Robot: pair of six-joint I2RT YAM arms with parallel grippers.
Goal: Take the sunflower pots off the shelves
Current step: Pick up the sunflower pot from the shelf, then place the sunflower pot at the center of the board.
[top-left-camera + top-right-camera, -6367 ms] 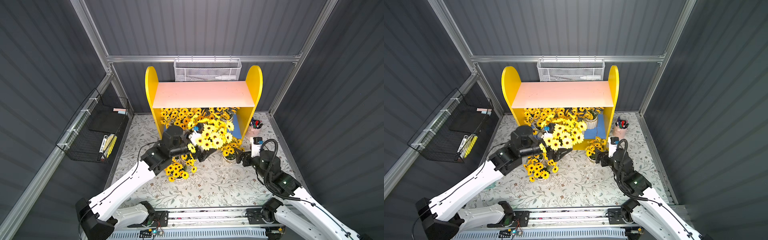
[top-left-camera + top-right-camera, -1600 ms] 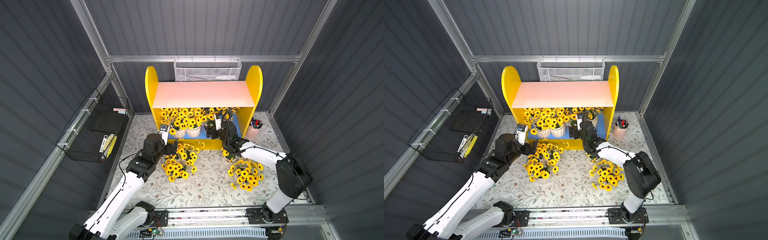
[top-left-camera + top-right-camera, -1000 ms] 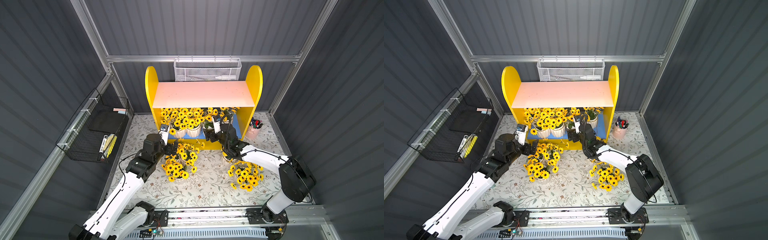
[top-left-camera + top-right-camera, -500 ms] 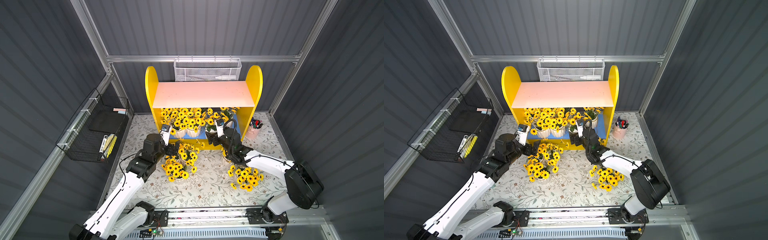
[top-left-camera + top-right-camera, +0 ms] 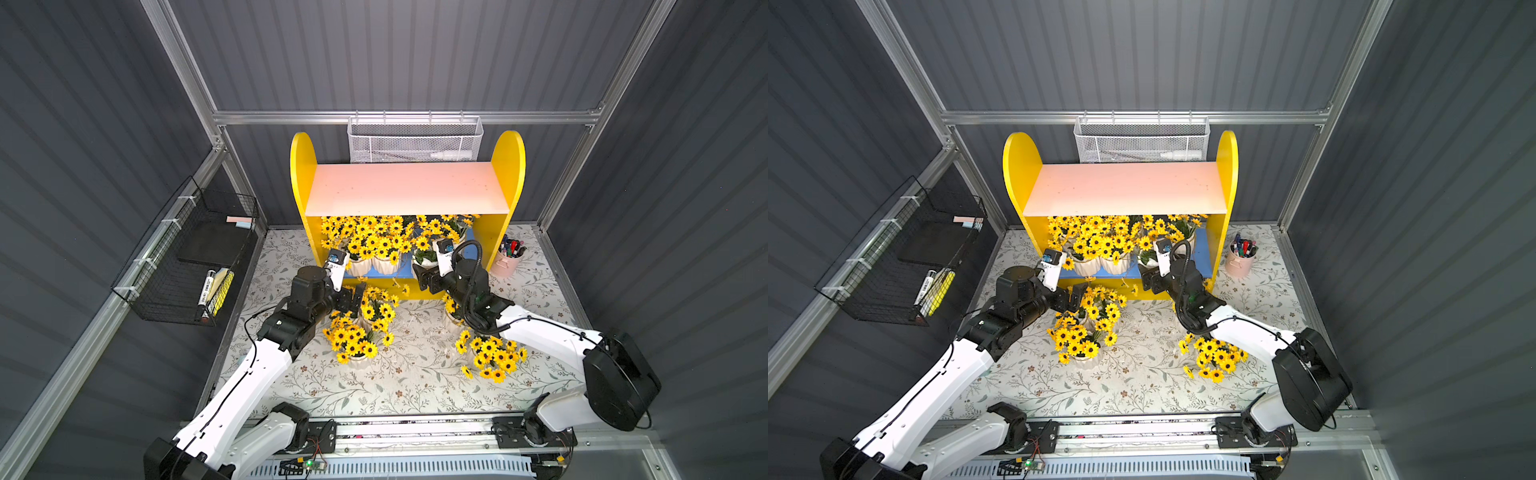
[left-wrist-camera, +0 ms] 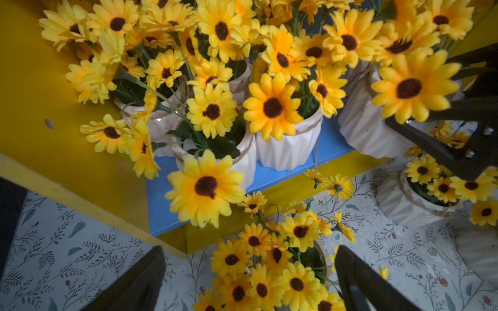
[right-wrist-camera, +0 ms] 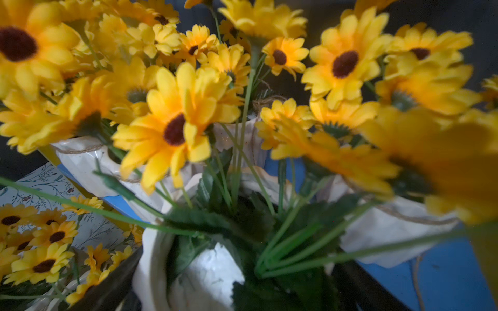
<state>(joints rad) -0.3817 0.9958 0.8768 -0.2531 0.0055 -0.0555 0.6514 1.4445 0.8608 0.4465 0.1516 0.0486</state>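
Yellow blooms right up front: one sunflower pot [image 5: 356, 360] stands on the floral table [image 5: 407, 386] nearest the rail, with a second pot [image 5: 490, 359] to its right, just beside the right arm [image 5: 540, 332]. Just beyond, the left claw [image 5: 352, 296] hangs released, fingers apart, right by a third pot [image 5: 376, 307] on the table; the left arm [image 5: 266, 361] reaches straight out, wrist low. The right arm bends at a wide elbow and runs low toward the shelves [image 5: 509, 174], where the right claw [image 5: 427, 275] straddles a front-edge pot [image 7: 199, 272] on the blue board [image 6: 164, 207]. Both top views bury that pot in flowers; the right wrist view shows its white wall between the spread fingers. Pinching or merely flanking, I cannot tell. Further in, more pots [image 6: 288, 150] crowd the board.
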